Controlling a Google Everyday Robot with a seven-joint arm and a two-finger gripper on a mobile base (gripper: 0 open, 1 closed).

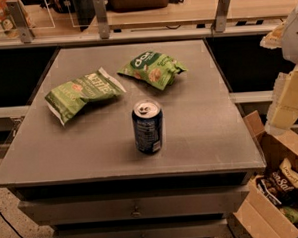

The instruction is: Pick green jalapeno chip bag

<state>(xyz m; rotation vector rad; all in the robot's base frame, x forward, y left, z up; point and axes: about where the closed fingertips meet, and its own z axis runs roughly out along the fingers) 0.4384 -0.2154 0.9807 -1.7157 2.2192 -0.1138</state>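
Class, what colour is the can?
Dark blue can, silver top; camera view; hand at right edge.

Our arm shows at the far right edge of the view, partly cut off. Below it our pincer hangs in the air, pointing down and slightly leftward.

Grey metal counter with drawers stood on speckled floor; brown cardboard box right, wooden shelf behind; hand at right edge.
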